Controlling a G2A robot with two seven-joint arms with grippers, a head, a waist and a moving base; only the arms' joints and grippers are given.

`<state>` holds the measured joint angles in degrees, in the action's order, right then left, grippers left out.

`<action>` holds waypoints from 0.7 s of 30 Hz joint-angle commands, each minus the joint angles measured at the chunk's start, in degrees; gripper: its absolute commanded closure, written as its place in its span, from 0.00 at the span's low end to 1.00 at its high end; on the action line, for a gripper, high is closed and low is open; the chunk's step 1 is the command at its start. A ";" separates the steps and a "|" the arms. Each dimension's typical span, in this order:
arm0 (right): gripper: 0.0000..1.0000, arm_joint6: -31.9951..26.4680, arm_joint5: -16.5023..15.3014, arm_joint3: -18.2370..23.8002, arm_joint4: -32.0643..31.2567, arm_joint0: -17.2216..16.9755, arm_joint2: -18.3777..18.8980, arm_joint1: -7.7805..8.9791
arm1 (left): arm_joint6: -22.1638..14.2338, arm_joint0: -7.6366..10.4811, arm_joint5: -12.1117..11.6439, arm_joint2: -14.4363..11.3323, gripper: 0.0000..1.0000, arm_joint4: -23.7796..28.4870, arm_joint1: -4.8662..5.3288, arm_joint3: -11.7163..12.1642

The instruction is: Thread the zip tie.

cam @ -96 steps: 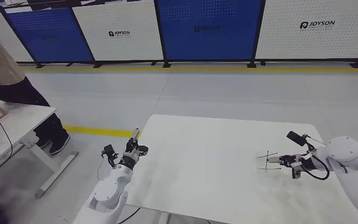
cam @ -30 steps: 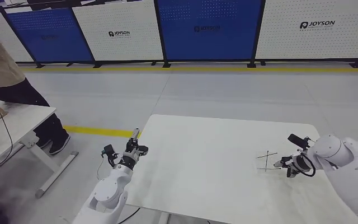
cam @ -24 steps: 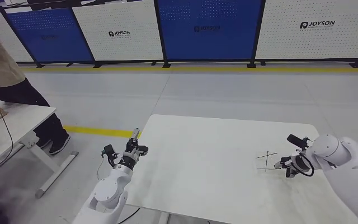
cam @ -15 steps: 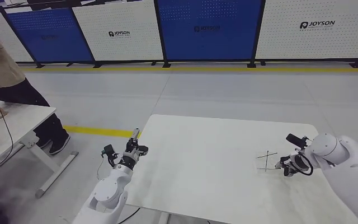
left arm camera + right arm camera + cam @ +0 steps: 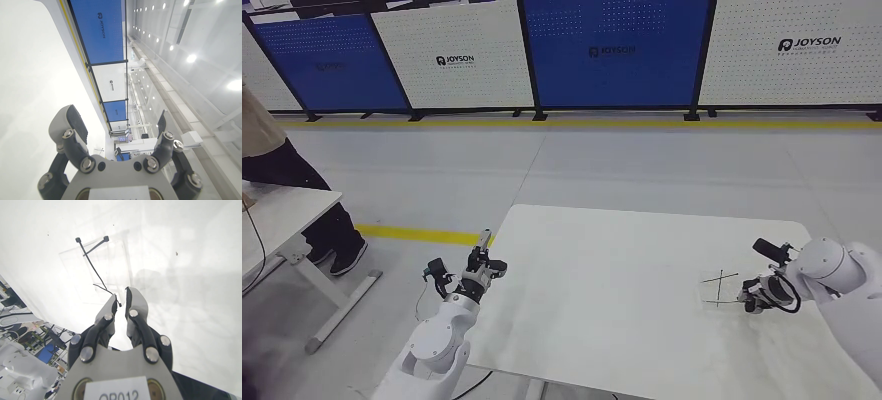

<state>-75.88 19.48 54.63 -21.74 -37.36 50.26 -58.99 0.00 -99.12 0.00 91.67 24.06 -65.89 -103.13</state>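
Three thin black zip ties (image 5: 92, 266) lie crossed on a clear plate (image 5: 117, 262) at the right of the white table (image 5: 622, 290); in the top view the zip ties (image 5: 720, 283) show as thin dark lines. My right gripper (image 5: 121, 294) sits low at the head end of the nearest tie, narrowly open. The tie's head reaches between its fingertips and lies against one pad (image 5: 114, 306). In the top view the right gripper (image 5: 745, 298) is just right of the ties. My left gripper (image 5: 119, 117) is open and holds nothing, at the table's left edge (image 5: 482, 243).
The table's middle stretch is bare white surface. A second white table (image 5: 282, 215) stands off to the left on the floor, with a person beside it. Blue and white partition panels (image 5: 617, 50) line the far side.
My right gripper has drawn back from over the zip ties to their right-hand end, turned at the wrist, then edged slightly toward them. The left arm has stayed still.
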 commanded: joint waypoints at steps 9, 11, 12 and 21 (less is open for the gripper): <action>0.84 -0.40 0.00 0.78 -0.97 -0.53 1.35 0.15 | 0.00 0.00 0.00 0.00 0.00 0.00 0.00 0.00; 0.87 -0.50 0.00 0.93 -1.29 -0.64 1.55 0.17 | 0.00 0.00 0.00 0.00 0.00 0.00 0.00 0.00; 0.87 -0.60 0.00 1.02 -1.44 -0.71 1.69 0.17 | 0.00 0.00 0.00 0.00 0.00 0.00 0.00 0.00; 1.00 -1.92 0.00 2.36 -2.04 -1.26 3.02 0.48 | 0.00 0.00 0.00 0.00 0.00 0.00 0.00 0.00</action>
<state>-77.77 19.48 56.87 -23.69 -38.55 53.15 -58.55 0.00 -99.12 0.00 91.67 24.06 -65.89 -103.13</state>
